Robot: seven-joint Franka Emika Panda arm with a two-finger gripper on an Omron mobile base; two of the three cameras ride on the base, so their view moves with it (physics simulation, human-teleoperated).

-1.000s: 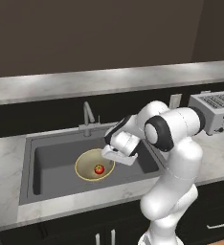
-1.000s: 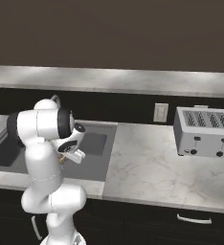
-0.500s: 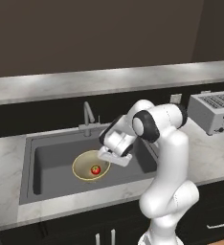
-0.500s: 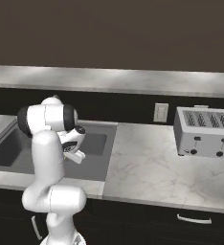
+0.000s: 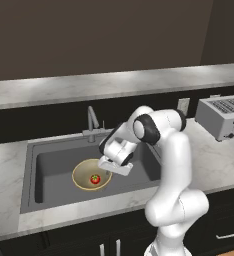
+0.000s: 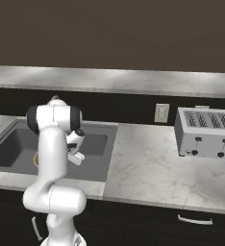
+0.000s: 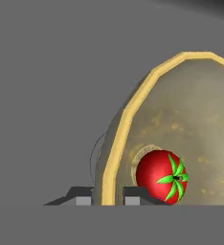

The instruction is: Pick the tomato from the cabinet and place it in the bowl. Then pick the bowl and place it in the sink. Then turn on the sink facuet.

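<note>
Grey-white marble counter (image 5: pixel 9 165) runs along a dark wall, and the big dark sink (image 5: pixel 54 167) is cut into it. Its floor is flat and bare all around the bowl (image 5: pixel 84 170), with much room to the left and behind. The bowl sits on the sink floor, nearer the front wall than the back one. The little red tomato (image 5: pixel 95 179) lies inside the bowl, near the middle.

From the hand camera, the bowl's yellow rim (image 7: pixel 115 143) stands right between the two dark fingertips (image 7: pixel 84 197), one tip outside the rim and one inside. The gripper (image 7: pixel 108 198) is open astride the bowl's rim. The tomato (image 7: pixel 162 177) is just beside the inner tip, with its green stem tuft showing.

At the back edge of the sink stands the sink facuet (image 5: pixel 92 122), just behind the arm's hand and apart from it.

Far to the right, a silver toaster (image 6: pixel 205 132) sits on the counter, well apart from the sink. A wide bare stretch of counter lies between them. A wall socket (image 6: pixel 161 113) is on the dark wall above it.
</note>
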